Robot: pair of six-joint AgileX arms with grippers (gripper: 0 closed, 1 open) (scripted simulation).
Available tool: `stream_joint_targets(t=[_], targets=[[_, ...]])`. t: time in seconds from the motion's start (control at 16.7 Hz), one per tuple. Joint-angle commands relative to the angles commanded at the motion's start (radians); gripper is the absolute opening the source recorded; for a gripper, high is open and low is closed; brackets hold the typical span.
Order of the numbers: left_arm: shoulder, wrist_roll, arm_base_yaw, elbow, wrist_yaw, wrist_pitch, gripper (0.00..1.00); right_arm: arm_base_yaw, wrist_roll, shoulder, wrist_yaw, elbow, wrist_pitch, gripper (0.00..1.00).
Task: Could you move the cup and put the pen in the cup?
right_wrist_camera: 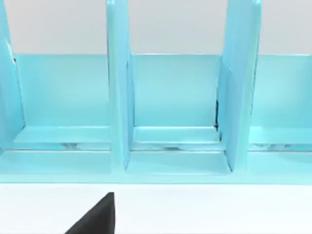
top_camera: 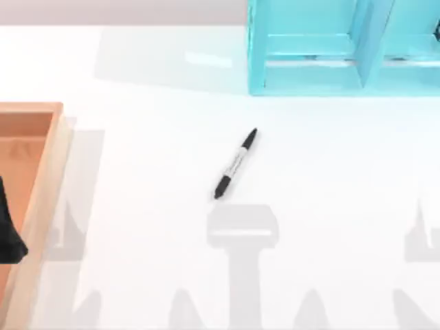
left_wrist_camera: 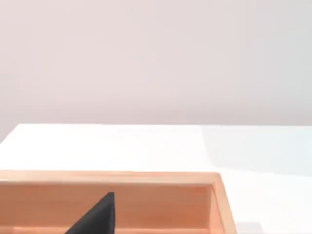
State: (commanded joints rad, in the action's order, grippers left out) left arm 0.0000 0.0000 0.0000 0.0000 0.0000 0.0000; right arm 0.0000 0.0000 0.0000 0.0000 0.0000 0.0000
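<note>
Our pen [top_camera: 236,163] lying slanted on the white worktop [top_camera: 151,199], black cap nearest the turquoise rack [top_camera: 309,69], wooden tray [top_camera: 41,179] well apart from the pen, our left end effector [top_camera: 10,237] over the tray, its opening we cannot tell, our right end effector [right_wrist_camera: 95,217] facing the rack's 3 bays, opening likewise unclear

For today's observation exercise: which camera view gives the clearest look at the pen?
The top view: the pen lies whole and diagonal on the white table, both black ends visible. The left wrist view faces a wooden tray; the right wrist view faces a blue rack.
</note>
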Motion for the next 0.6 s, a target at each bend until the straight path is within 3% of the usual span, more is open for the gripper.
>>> stream_joint_targets(t=[0.3, 0.6], targets=[[0.064, 0.011, 0.009, 0.063, 0.0, -0.059, 1.0, 0.0, 0.0, 0.0, 0.0, 0.0, 0.0, 1.0], [0.378, 0.055, 0.049, 0.34, -0.001, -0.302, 1.0, 0.0, 0.0, 0.0, 0.0, 0.0, 0.0, 1.0]])
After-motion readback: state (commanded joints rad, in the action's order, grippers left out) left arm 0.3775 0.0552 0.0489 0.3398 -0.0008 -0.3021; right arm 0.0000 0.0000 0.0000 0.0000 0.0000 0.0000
